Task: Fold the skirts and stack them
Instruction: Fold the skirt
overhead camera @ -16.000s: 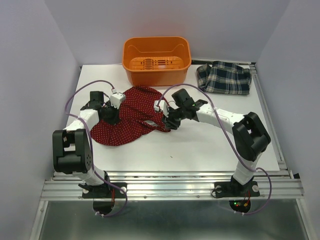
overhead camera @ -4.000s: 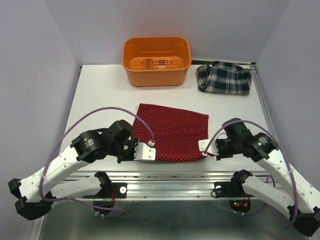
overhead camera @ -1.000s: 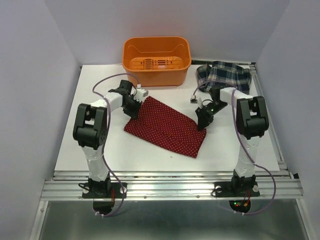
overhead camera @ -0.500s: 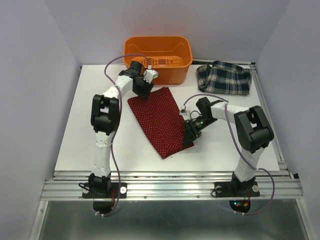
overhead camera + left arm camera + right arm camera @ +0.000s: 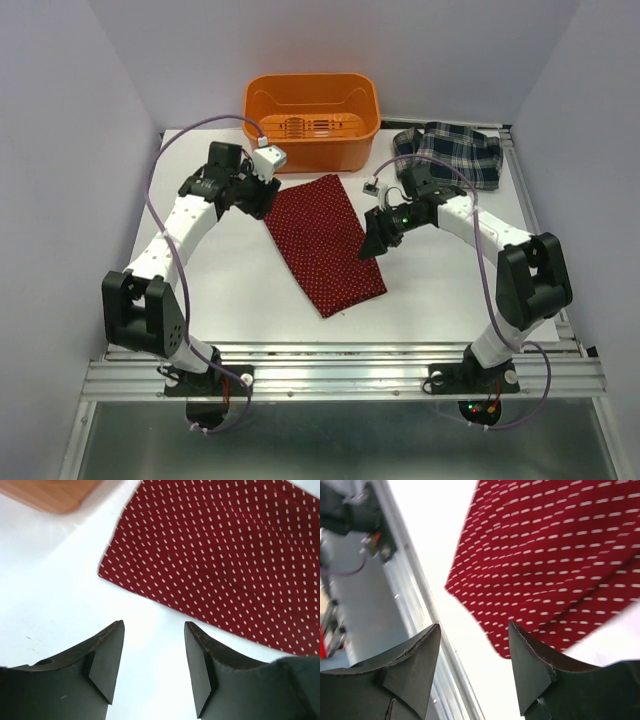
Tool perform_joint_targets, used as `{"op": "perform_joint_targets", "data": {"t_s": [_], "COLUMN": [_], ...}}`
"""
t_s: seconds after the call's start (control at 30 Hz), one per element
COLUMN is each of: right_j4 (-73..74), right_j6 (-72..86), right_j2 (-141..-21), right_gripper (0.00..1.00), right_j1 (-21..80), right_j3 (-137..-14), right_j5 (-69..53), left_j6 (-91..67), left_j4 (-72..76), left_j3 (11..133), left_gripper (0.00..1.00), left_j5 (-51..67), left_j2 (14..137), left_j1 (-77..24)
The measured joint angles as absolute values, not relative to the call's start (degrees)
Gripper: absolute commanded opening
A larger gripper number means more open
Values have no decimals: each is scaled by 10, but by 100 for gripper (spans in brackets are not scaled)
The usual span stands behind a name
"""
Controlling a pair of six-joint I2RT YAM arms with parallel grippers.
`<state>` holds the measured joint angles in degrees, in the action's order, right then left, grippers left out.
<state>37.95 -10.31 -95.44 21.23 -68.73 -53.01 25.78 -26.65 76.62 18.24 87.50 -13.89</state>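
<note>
1. Currently, the red dotted skirt (image 5: pixel 325 243) is seen lying flat on the white table (image 5: pixel 230 290). It is folded into a long strip that runs slantwise from just in front of the orange bin (image 5: pixel 312 120) toward the near edge.
2. The plaid skirt (image 5: pixel 450 155) is found bunched in the far right corner of the table, just beside the bin. It is kept apart from the red dotted skirt, so the two are not stacked.
3. The left gripper (image 5: pixel 262 203) is held well above the strip's far left corner.
4. In the left wrist view its fingers (image 5: pixel 107 655) are shown spread apart. Bare table is seen between them, and the cloth's corner lies just beyond the tips. Nothing is gripped.
5. The right gripper (image 5: pixel 372 243) is held above the strip's right long edge, about midway along it.
6. In the right wrist view its fingers (image 5: pixel 415 665) are likewise shown spread apart. Only table surface and the metal rail (image 5: pixel 365 610) at the table's edge are seen through the gap. A corner of the red cloth lies past the tips, and no cloth is pinched.
7. Neither gripper touches the cloth.
</note>
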Motion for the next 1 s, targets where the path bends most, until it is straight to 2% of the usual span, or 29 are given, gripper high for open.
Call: {"op": "perform_joint_targets", "data": {"t_s": [0.13, 0.2, 0.3, 0.4, 0.43, 0.5, 0.53, 0.6, 0.67, 0.83, 1.0], "right_j4": [348, 325, 298, 286, 283, 274, 269, 255, 239, 210, 213], "right_j6": [-64, -39, -9, 14, 20, 34, 40, 60, 86, 155, 201], "right_j2": [-974, -997, -1030, -1052, -1056, -1057, -1057, -1056, -1051, -1001, -953], "right_gripper": [65, 65, 61, 45, 33, 21, 10, 4, 1, 1, 1], "right_j1": [212, 212, 211, 211, 211, 211, 211, 211, 213, 234, 241], "right_j3": [-696, -695, -688, -666, -654, -629, -613, -584, -556, -493, -487], "right_j5": [-454, -421, -403, -396, -394, -393, -394, -404, -418, -431, -415], "left_j6": [252, 250, 253, 270, 278, 302, 315, 339, 353, 348, 311], "left_j4": [-260, -263, -264, -263, -260, -249, -242, -234, -234, -230, -222], "left_j3": [678, 642, 614, 605, 604, 602, 597, 579, 555, 483, 460], "left_gripper": [63, 68, 72, 70, 70, 67, 66, 63, 62, 63, 65], "left_j5": [187, 189, 191, 189, 189, 187, 183, 170, 147, 112, 58], "left_j2": [849, 849, 829, 765, 743, 688, 666, 629, 613, 633, 679], "left_j1": [-139, -139, -139, -140, -142, -152, -162, -200, -262, -478, -579]}}
